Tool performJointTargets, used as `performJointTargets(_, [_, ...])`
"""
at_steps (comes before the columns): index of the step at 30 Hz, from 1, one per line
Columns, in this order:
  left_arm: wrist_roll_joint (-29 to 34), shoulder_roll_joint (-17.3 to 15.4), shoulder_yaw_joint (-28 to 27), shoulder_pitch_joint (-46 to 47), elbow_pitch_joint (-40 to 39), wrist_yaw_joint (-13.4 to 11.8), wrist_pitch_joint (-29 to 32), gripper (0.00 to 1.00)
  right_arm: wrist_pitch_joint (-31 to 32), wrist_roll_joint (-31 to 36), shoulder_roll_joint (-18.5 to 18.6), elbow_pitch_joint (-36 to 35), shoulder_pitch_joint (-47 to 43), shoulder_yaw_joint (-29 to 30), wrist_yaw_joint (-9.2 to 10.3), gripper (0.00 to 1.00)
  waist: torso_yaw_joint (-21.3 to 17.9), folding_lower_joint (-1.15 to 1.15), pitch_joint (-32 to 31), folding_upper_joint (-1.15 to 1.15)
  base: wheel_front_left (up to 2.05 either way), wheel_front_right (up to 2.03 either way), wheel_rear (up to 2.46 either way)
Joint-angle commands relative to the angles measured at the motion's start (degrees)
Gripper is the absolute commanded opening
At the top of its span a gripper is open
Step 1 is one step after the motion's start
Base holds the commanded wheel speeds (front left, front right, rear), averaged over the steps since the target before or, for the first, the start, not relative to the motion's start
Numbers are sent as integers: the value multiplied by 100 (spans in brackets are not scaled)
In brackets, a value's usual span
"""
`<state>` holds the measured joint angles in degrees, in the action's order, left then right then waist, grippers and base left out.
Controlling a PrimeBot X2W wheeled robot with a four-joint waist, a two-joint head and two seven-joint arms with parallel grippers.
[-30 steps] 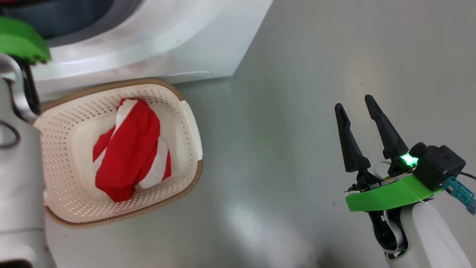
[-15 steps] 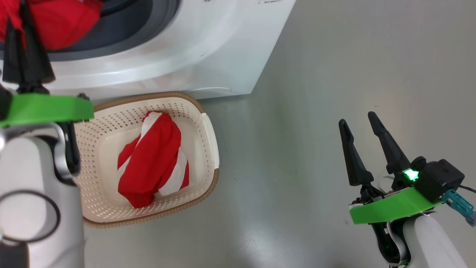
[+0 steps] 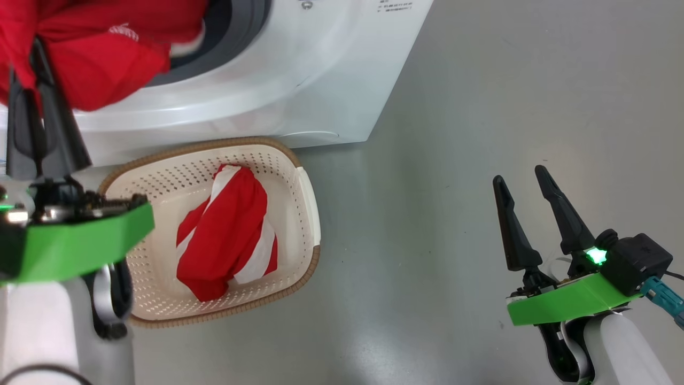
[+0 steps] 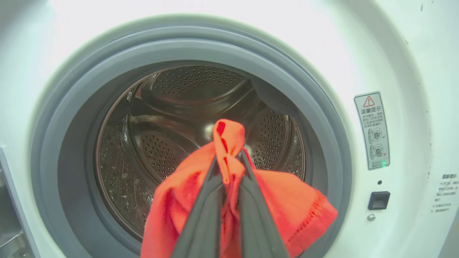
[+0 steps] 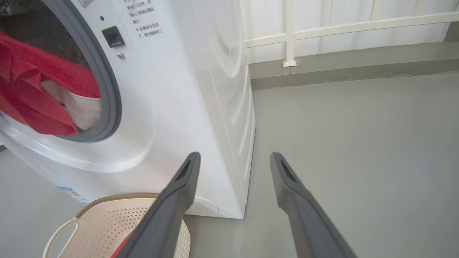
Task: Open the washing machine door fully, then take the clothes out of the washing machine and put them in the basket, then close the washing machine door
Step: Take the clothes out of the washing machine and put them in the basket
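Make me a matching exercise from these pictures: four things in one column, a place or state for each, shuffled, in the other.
1. left gripper with two dark fingers
2. right gripper with two dark fingers
3. cream perforated plastic basket
4. steel perforated drum

A. open above the grey floor
B. holds a red-and-white fabric bundle
C. shut on red fabric
D. ringed by a grey rubber seal

Pairs: 1-C, 2-A, 3-B, 4-D.

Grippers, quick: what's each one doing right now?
Left gripper: closed, holding red clothes in front of the washing machine opening.
Right gripper: open, holding nothing.
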<state>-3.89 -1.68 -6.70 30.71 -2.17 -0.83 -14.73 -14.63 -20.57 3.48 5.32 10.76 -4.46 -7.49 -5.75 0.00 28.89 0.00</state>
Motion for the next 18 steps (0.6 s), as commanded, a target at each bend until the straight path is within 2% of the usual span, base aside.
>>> performJointTargets(1, [58, -124, -66, -182, -366, -83, -27, 0, -37, 64, 42, -147, -89, -104, 0, 100, 7, 0, 14, 0, 0, 0, 0])
performJointTargets(7, [139, -122, 179, -412, -1172, -361, -27, 0, -37, 57, 51, -163, -62, -81, 0, 100, 22, 0, 67, 0, 0, 0, 0])
performJointTargets(11, [180, -121, 320, -490, -1418, -502, -27, 0, -37, 49, 51, -166, -34, -88, 0, 100, 24, 0, 112, 0, 0, 0, 0])
performJointTargets(14, [99, -121, 419, -580, -1380, -631, -27, 0, -37, 43, 48, -164, -8, -92, 0, 100, 19, 0, 140, 0, 0, 0, 0])
performJointTargets(18, [-33, -121, 485, -716, -948, -648, -27, 0, -37, 37, 43, -152, 14, -108, 0, 100, -3, 0, 175, 0, 0, 0, 0])
